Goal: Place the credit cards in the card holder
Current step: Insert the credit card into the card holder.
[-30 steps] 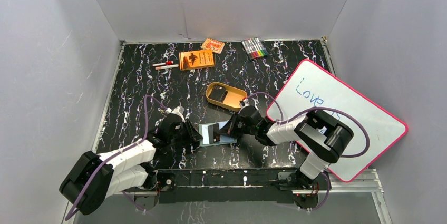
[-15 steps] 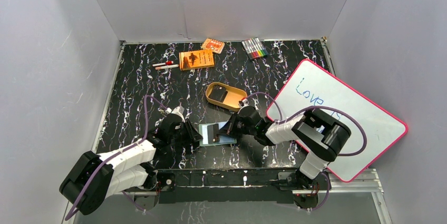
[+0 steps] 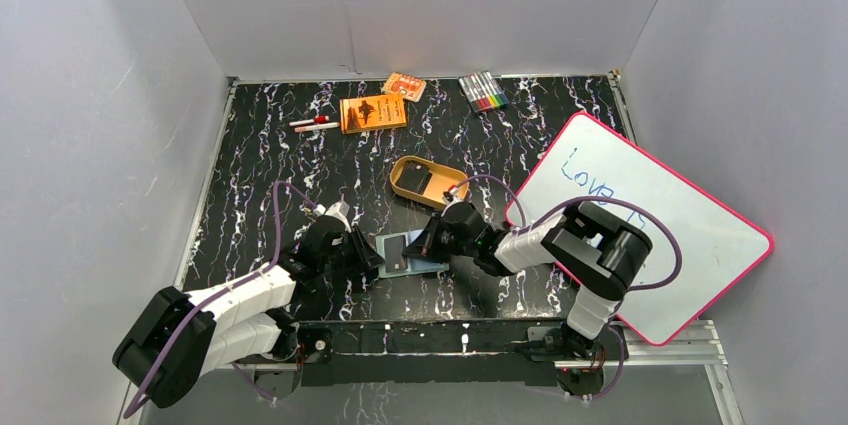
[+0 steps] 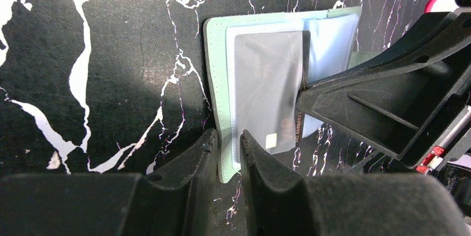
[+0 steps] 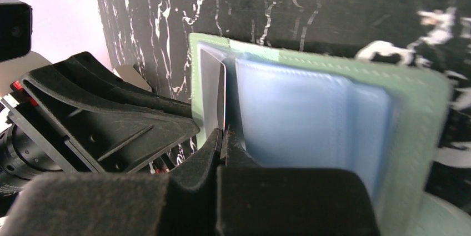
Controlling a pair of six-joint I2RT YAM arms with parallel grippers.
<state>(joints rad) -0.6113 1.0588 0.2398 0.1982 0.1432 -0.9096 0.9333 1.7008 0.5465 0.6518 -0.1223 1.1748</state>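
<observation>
Reaching in low with the left gripper (image 4: 228, 144), fingers pinched on the near edge of the card holder (image 4: 215, 69), spread open on the black marbled table (image 4: 83, 53) between the two arms. Sage-green rim, pale blue pockets, one dark credit card (image 4: 266, 75) lying across them. From the right wrist alone, clearly showing the right gripper (image 5: 223, 136) clamped on that card's edge.

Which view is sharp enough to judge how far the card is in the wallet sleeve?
Left wrist: the credit card and card holder are crisp, with shadow on the table to their left; right wrist: the right gripper and the holder's right edge are blurred, card edge-on; top external: even light, too small to judge.
</observation>
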